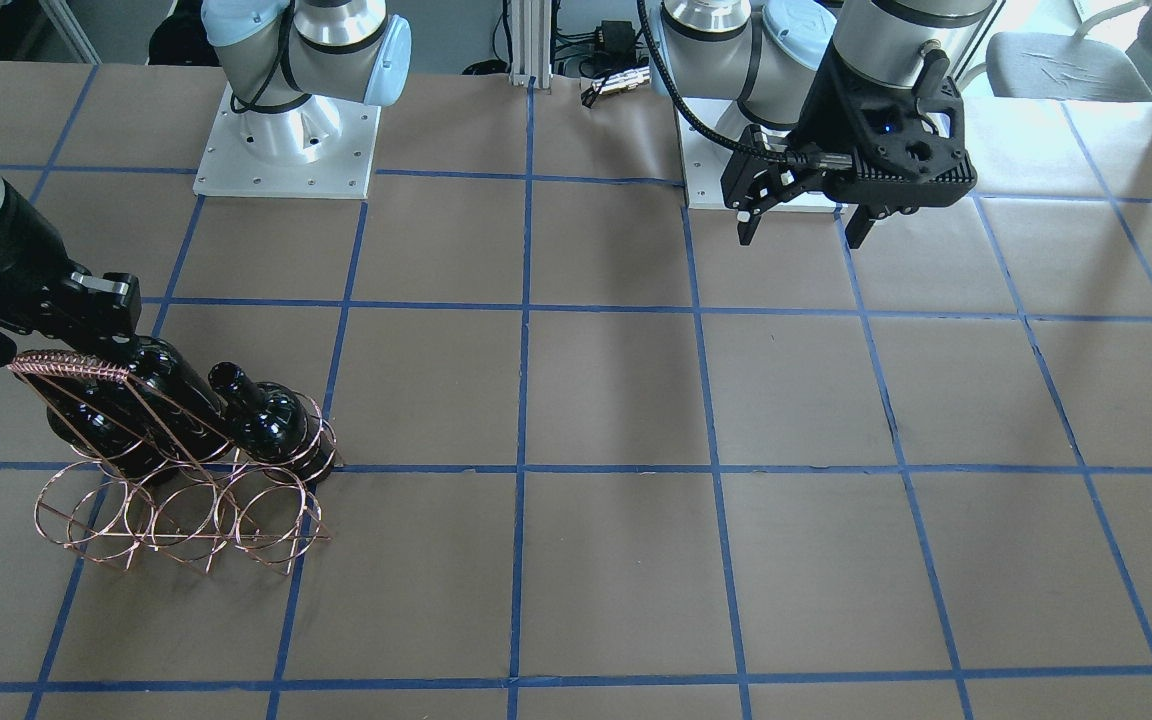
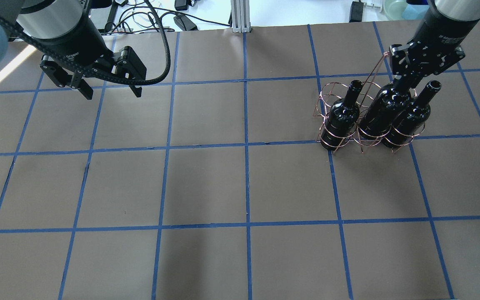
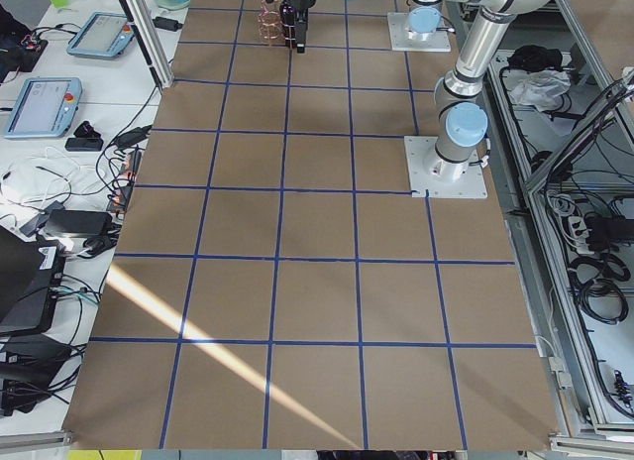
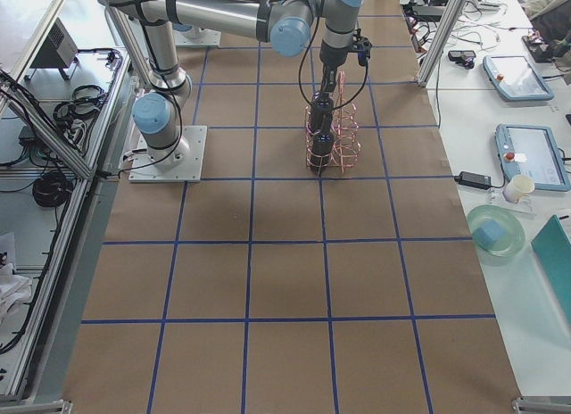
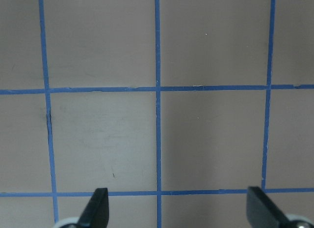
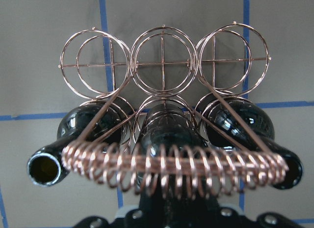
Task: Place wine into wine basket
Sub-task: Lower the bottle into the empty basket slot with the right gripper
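Observation:
The copper wire wine basket (image 2: 322, 101) stands at the table's right, seen at the left in the front view (image 1: 179, 541) and also in the right wrist view (image 6: 163, 64). Three near-black wine bottles stand in its row nearer the robot. My right gripper (image 2: 403, 81) is shut on the neck of the middle bottle (image 2: 383, 112), whose body sits in the middle hoop (image 6: 164, 127). The outer bottles (image 2: 344, 114) (image 2: 408, 118) stand free with open mouths. The three hoops on the far side hold nothing. My left gripper (image 2: 111, 89) is open and empty above the table's far left (image 5: 179, 208).
The basket's wire-wrapped handle (image 6: 171, 161) arches just in front of my right gripper. Blue tape lines grid the brown table (image 2: 206, 187). The arm bases (image 1: 286, 150) stand at the robot's side. Cables and tablets (image 4: 522, 155) lie off the table's ends.

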